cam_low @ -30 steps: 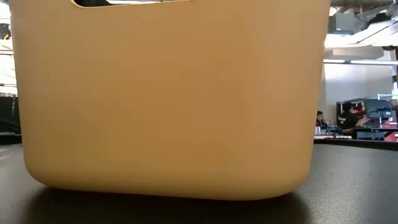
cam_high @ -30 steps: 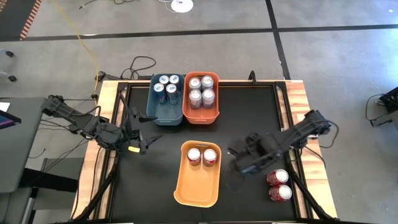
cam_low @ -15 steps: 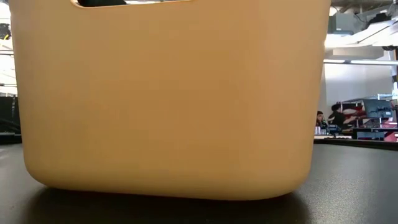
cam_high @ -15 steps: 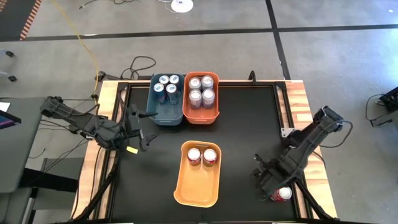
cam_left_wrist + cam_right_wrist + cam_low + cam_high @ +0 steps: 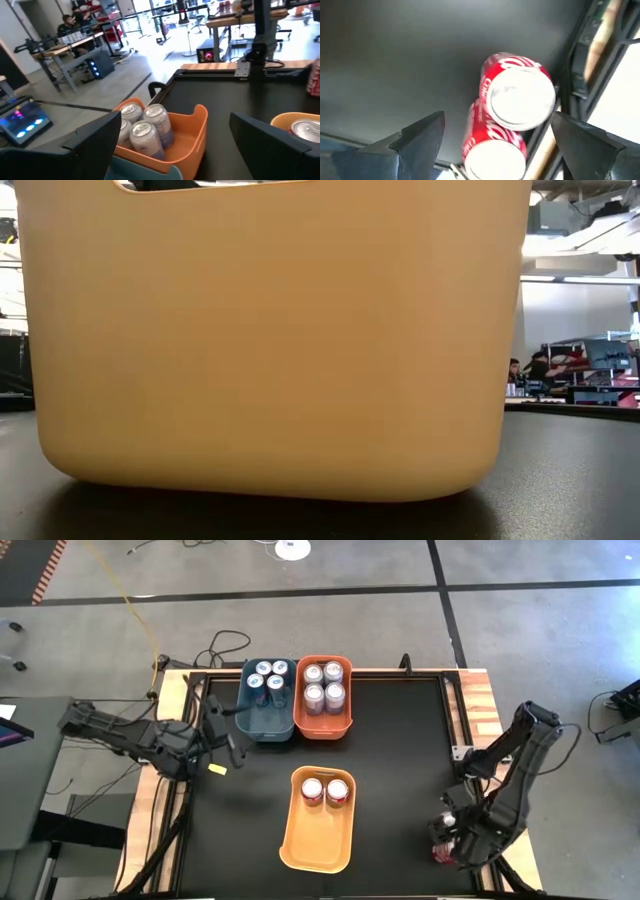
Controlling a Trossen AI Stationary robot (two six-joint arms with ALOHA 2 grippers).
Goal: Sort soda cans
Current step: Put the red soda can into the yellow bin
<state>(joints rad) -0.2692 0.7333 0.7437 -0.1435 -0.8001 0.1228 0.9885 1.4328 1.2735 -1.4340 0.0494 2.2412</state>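
Note:
Two red soda cans stand upright side by side on the black table near its right edge. My right gripper hangs open above them, pointing down, touching nothing; in the high view its arm hides all but a bit of red. Two more red cans stand in the yellow bin. Several blue cans stand in the blue bin, and several silver cans in the orange bin. My left gripper waits open and level by the blue bin.
The yellow bin's near wall fills the low view. The blue and orange bins stand together at the far edge. Bare black table lies between the bins and on both sides of the yellow bin. People sit at desks in the room beyond.
My right gripper has swung from beside the yellow bin toward the table's near right corner, sinking and rolling, and now hangs over the two loose red cans. My left gripper has swung a little toward the far edge, nearer the blue bin. Both have stayed open.

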